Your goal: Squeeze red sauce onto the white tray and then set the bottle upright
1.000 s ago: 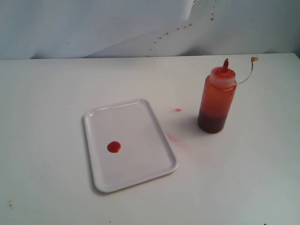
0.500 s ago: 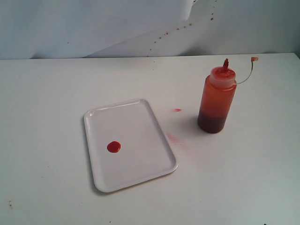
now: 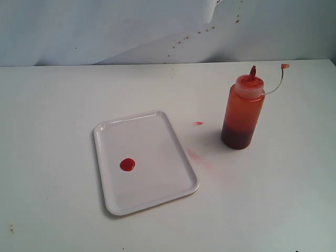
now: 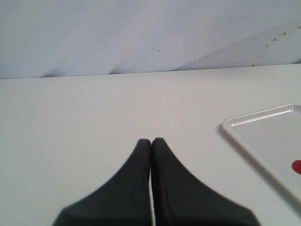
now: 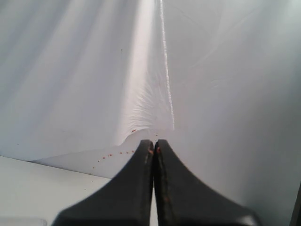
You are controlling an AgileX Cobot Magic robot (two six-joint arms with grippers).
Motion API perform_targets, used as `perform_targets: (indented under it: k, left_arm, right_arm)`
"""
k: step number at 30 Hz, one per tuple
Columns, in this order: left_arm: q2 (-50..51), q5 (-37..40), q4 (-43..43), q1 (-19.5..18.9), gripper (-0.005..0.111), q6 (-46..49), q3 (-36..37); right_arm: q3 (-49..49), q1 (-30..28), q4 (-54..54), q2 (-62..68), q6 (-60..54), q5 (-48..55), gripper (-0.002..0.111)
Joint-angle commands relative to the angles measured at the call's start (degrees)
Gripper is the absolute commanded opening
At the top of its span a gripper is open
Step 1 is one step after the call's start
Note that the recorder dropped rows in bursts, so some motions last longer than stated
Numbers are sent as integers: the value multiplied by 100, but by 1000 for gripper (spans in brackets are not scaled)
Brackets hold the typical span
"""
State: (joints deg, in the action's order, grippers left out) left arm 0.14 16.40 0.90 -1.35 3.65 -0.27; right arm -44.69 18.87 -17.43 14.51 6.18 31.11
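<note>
Item: sauce tray and squeeze bottle, with both steps apparently complete.
Exterior view: you have the red sauce point(image 3: 127, 164) as one round blob on the white tray point(image 3: 157, 136), toward its left side. The bottle point(image 3: 242, 113) stands upright on the table point(image 3: 63, 105), well apart to the tray's right, long axis vertical, nozzle pointing up, tethered cap point(image 3: 285, 66) out to its right. Faint pink smears point(image 3: 198, 156) mark the table between tray and bottle. By this reading, nothing is left for you to do. Left wrist view: your left gripper point(image 4: 151, 141) has its fingers pressed together on nothing, with a tray corner and the blob's edge off to one side. Right wrist view: your right gripper point(image 5: 154, 142), fingers pressed together and empty, faces the white backdrop point(image 5: 70, 70); the bottle is not in view here.
</note>
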Motion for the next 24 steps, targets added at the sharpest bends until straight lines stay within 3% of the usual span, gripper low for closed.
perform_targets:
  k: [1,11,14,19,24]
  left_arm:
    - [-14,-13,0,-3,1,-20,27]
    - [-14,-13,0,-3,1,-20,27]
    - [-14,-13,0,-3,1,-20,27]
    - [-14,-13,0,-3,1,-20,27]
    - [-14,-13,0,-3,1,-20,27]
  right_arm:
    - [-3,-2,-22,-24,26,-22,0]
    - [-3,-2,-210,-24,26,-24,0]
    - [57,-2,403,-24,26,-30,0]
    - [1292,-2,526,-35,26,-1226,0]
    - [2321,-2,882,-242,26,-1535,0]
